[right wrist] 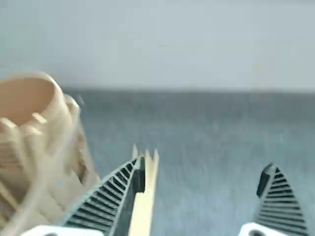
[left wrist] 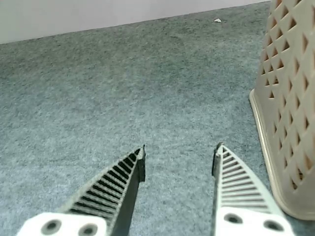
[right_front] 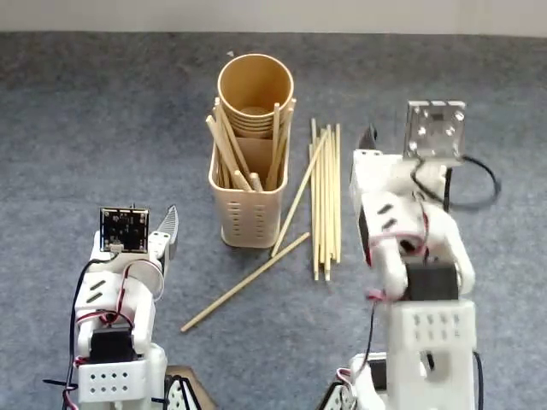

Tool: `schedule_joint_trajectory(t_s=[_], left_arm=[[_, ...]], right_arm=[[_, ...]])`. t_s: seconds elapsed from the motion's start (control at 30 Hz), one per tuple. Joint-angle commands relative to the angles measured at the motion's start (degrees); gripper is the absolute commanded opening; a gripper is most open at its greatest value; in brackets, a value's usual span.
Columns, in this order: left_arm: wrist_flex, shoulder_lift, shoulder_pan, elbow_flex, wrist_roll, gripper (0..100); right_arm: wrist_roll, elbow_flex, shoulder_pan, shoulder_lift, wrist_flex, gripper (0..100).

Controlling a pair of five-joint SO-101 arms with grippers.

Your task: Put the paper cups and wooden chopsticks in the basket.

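Right gripper [right wrist: 202, 169] of mine gapes wide, empty; closing off-centre on the loose chopsticks [right wrist: 146, 194] (they roll), I could scatter them.

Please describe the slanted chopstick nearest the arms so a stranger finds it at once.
Find the beige basket in the middle of the table. In front of it, toward the arms, lies one chopstick. Unlike the straight bundle beside the basket, it slants across the basket's front.

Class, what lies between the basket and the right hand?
Loose wooden chopsticks lie between the basket and right hand, seen in the high view.
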Motion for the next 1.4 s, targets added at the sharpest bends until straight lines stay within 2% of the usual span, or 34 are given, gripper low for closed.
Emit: schedule_joint_trajectory(t_s=[0.0, 0.23, 0.4, 0.67, 0.8, 1.3, 1.37], left_arm=[[0.1, -0.3, 0.7, 1.1, -0.4, 25], [0.0, -0.8, 0.2, 1.1, -0.6, 25], [0.6, -0.3, 0.1, 1.1, -8.6, 25], [8.7, -0.7, 0.4, 1.1, -9.9, 25], [9.1, -0.4, 0.3, 1.1, -9.9, 25], [9.8, -0.4, 0.2, 1.1, -9.9, 25], [9.8, -0.4, 0.2, 1.1, -9.9, 25]], right_arm=[[1.1, 2.9, 2.1, 10.3, -1.0, 34.9], [0.7, 4.4, -1.2, 32.4, -8.7, 34.9], [0.7, 4.1, -1.2, 41.3, -13.2, 34.9], [0.6, 3.5, -1.8, 42.0, -14.8, 34.9], [-3.5, 3.1, -2.1, 41.5, -15.0, 34.9], [-3.2, 4.8, -4.4, 42.2, -15.0, 34.9], [-1.1, 6.0, -4.3, 42.2, -15.0, 34.9]])
